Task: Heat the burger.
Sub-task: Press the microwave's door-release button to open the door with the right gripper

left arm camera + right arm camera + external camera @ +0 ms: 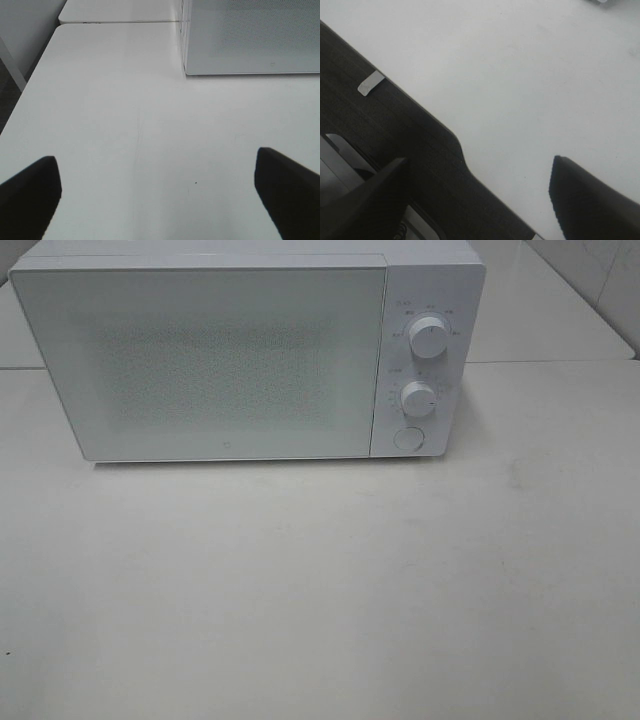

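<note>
The burger is out of view in every frame. A white microwave stands at the back of the white table with its door shut. Its front corner shows in the left wrist view as the microwave. My left gripper hangs open over bare table in front of the microwave's left side, nothing between its black fingertips. My right gripper is open over the table's edge, one fingertip above the tabletop, the other above dark floor. Neither arm shows in the exterior high view.
The microwave's panel carries two dials, the upper dial and the lower dial, above a round button. A second white table abuts behind. Dark floor lies past the table's edge, with a grey tag.
</note>
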